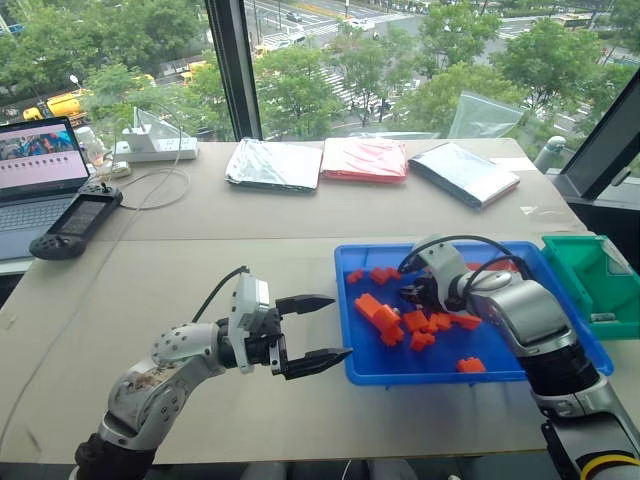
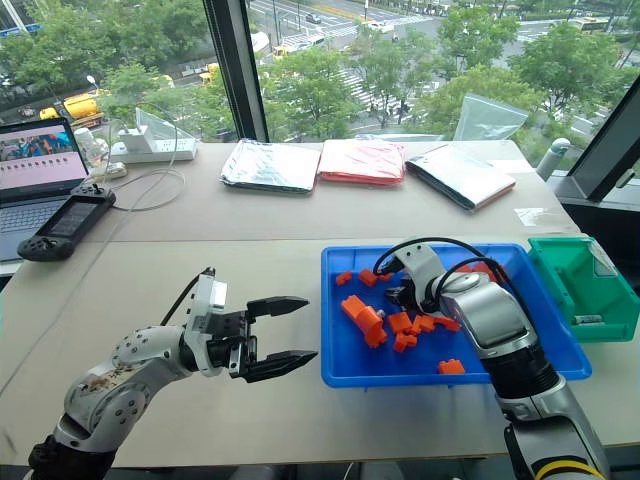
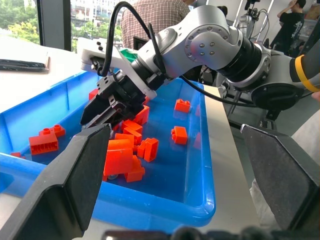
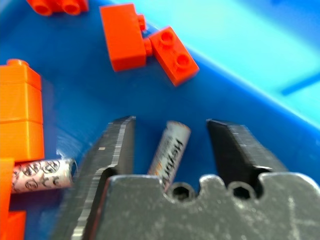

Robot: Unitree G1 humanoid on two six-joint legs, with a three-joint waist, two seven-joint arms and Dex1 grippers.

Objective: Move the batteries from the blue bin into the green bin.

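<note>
The blue bin [image 1: 420, 375] sits on the table at front right, with orange bricks [image 1: 385, 318] scattered in it. My right gripper [image 1: 412, 292] reaches down into its middle. In the right wrist view a silver-grey battery [image 4: 172, 150] lies on the blue floor between the two fingers of my right gripper [image 4: 170, 121], with a gap on each side. A second battery [image 4: 40, 175] lies beside an orange brick. The green bin [image 1: 590, 280] stands just right of the blue bin, with a small grey object [image 2: 588, 319] on its floor. My left gripper [image 1: 340, 326] hovers open and empty over the table, left of the blue bin.
At the table's far side lie a silver bag [image 1: 272, 163], a red bag [image 1: 364, 158] and another silver bag [image 1: 465, 172]. A laptop [image 1: 38, 175], a handheld console [image 1: 78, 222] and a power strip [image 1: 155, 150] sit at far left. A person in a checked shirt [image 3: 150, 15] stands beyond the table.
</note>
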